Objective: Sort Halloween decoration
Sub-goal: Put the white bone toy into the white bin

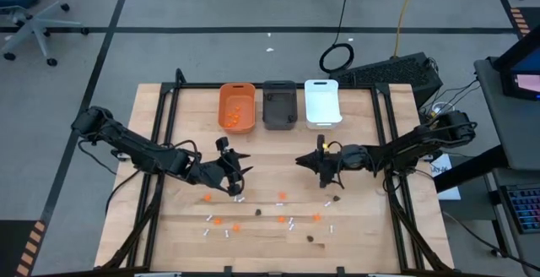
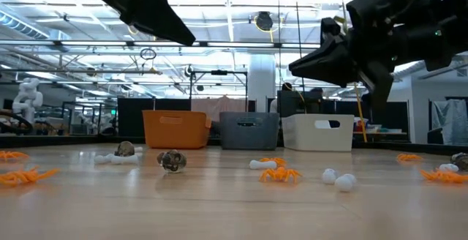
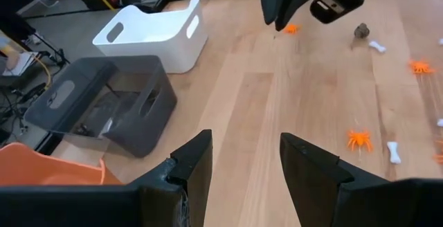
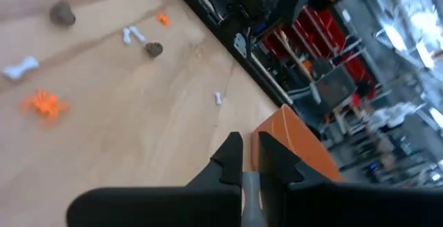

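Note:
The Halloween decoration lies scattered on the near half of the wooden table: orange spiders [image 1: 207,198] [image 3: 358,140], white bones [image 1: 291,223] [image 2: 263,165] and dark lumps [image 1: 337,198] [image 2: 172,161]. My left gripper [image 1: 240,167] [image 3: 246,158] hovers open above the table's middle left, with nothing between its fingers. My right gripper [image 1: 302,160] [image 4: 246,159] hovers shut at the middle right and points toward the left one. Neither touches any piece.
Three bins stand in a row at the far edge: orange [image 1: 236,106], with several orange pieces inside, dark grey [image 1: 279,104] and white [image 1: 321,101]. A black frame [image 1: 160,116] runs along the table's sides. Bare wood lies between the grippers and the bins.

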{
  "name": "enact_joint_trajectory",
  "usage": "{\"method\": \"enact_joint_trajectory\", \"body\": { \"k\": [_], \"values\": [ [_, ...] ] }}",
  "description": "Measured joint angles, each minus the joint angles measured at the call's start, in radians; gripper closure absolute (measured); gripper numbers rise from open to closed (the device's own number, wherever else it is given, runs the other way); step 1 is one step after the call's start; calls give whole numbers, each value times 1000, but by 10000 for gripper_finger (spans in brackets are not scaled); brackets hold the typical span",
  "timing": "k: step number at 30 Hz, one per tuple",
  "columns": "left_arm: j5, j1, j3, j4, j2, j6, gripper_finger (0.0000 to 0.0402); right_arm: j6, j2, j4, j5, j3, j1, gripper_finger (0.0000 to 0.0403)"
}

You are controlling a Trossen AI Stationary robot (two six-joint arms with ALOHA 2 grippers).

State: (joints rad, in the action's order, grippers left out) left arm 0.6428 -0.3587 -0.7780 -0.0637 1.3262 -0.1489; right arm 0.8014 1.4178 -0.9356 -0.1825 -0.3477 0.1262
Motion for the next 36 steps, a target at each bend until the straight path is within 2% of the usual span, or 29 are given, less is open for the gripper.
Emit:
{"method": "enact_joint_trajectory", "body": {
  "k": [12, 23, 36],
  "values": [
    [13, 25, 0, 5, 0, 0, 234, 276, 0, -3, 0, 0, 1, 403],
    [13, 25, 0, 3, 0, -1, 234, 375, 0, -35, 1, -3, 17, 403],
    [12, 25, 0, 1, 0, 6, 234, 384, 0, -29, -5, -52, 40, 403]
  ]
}}
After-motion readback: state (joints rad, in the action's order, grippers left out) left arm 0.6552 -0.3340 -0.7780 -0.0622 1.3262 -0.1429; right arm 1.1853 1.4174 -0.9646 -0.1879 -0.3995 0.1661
